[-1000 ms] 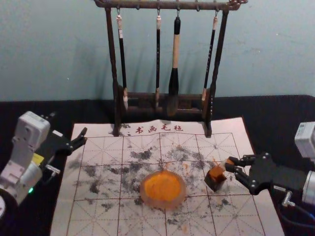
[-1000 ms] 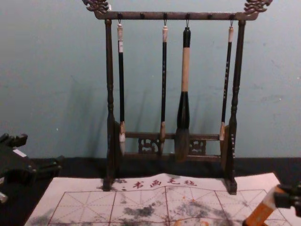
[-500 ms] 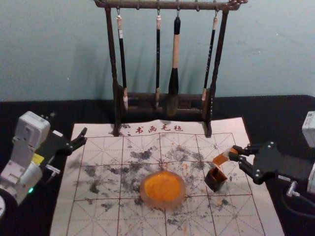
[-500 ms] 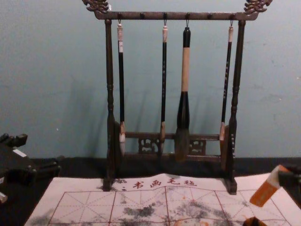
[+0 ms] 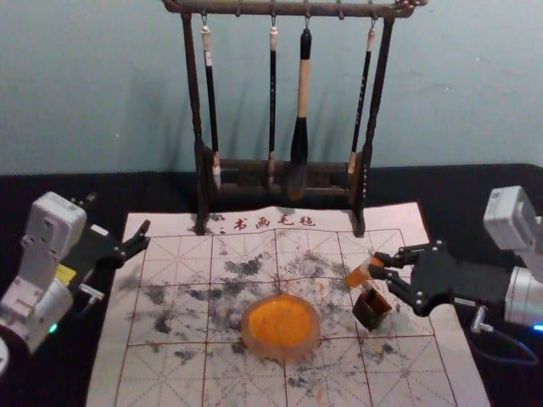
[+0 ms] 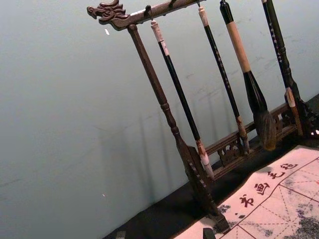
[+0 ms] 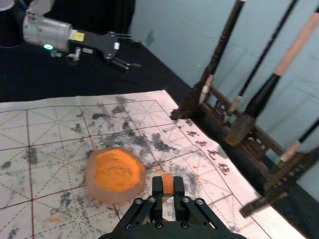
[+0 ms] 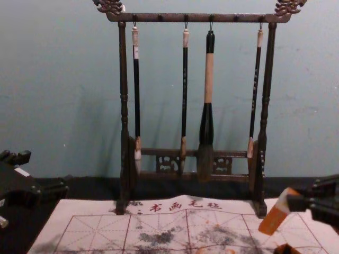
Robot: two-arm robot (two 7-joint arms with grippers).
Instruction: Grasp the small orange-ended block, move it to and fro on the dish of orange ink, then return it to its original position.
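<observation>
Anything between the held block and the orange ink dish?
Nothing visible. From the orange-ended block in the right gripper to the dish, the way crosses stained mat; the dark open box stands right of that path.

Red "书画毛毡" on the mat

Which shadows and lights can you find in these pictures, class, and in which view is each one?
Head view: faint, soft shadows on the wall near the brush rack, and a small green light glowing on the left arm; chest view and left wrist view: soft wall shadows beside the rack; right wrist view: that green light again.
</observation>
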